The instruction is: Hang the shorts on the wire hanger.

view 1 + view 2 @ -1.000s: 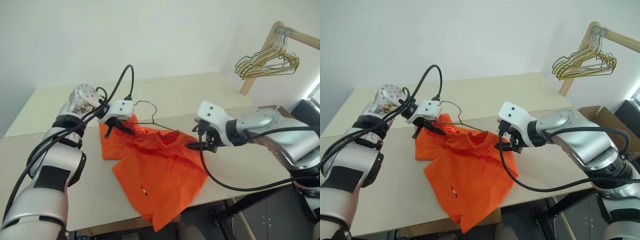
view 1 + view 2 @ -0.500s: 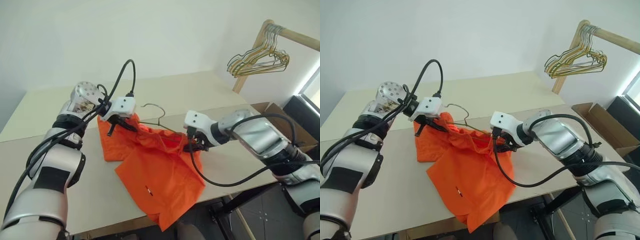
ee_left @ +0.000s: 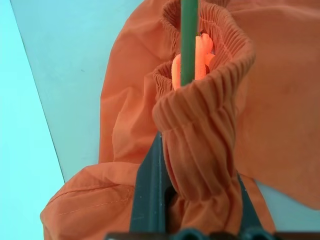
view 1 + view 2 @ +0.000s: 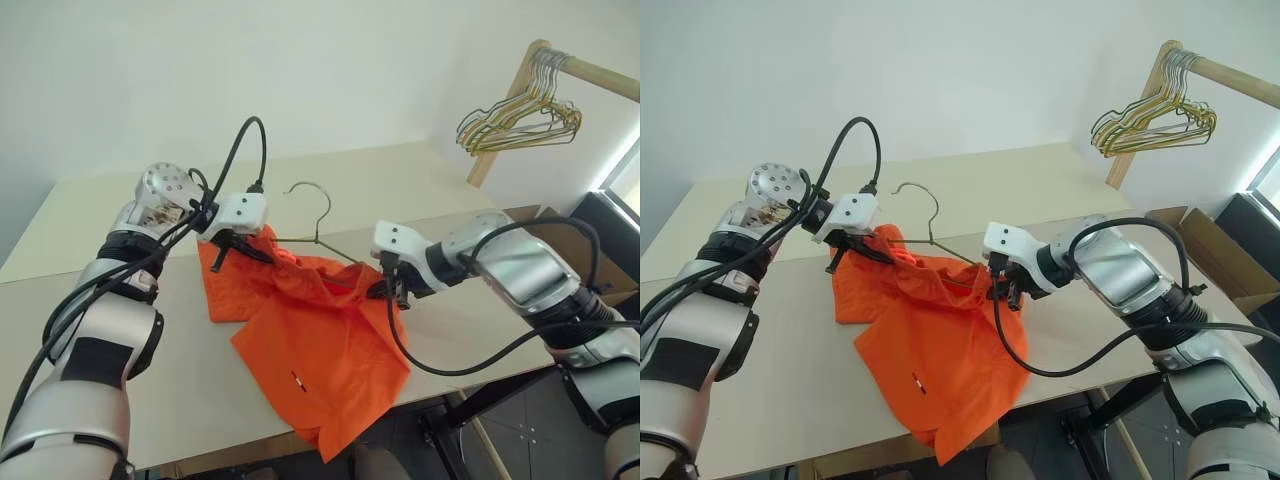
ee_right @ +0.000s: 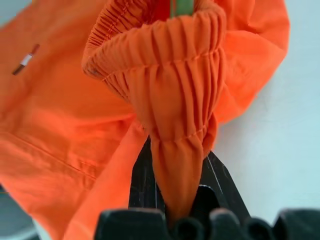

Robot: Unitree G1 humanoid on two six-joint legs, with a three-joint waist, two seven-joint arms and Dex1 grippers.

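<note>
The bright orange shorts (image 4: pixel 312 335) lie on the table, one leg drooping over the front edge. My left gripper (image 4: pixel 238 250) is shut on the left end of the gathered waistband (image 3: pixel 200 115). My right gripper (image 4: pixel 386 290) is shut on the waistband's (image 5: pixel 170 55) right end. The wire hanger (image 4: pixel 316 205) lies between them, its body running inside the waistband and its hook standing up behind the shorts. Its wire (image 3: pixel 188 40) passes through the bunched cloth in the left wrist view.
A bunch of wire hangers (image 4: pixel 520 115) hangs on a wooden rail (image 4: pixel 600 72) at the far right. An open cardboard box (image 4: pixel 1188 235) sits beyond the table's right end. The beige table (image 4: pixel 120 340) has bare room left of and behind the shorts.
My right gripper has stayed shut on the waistband's right end. The hanger's hook now stands higher. The left gripper has kept its hold.
</note>
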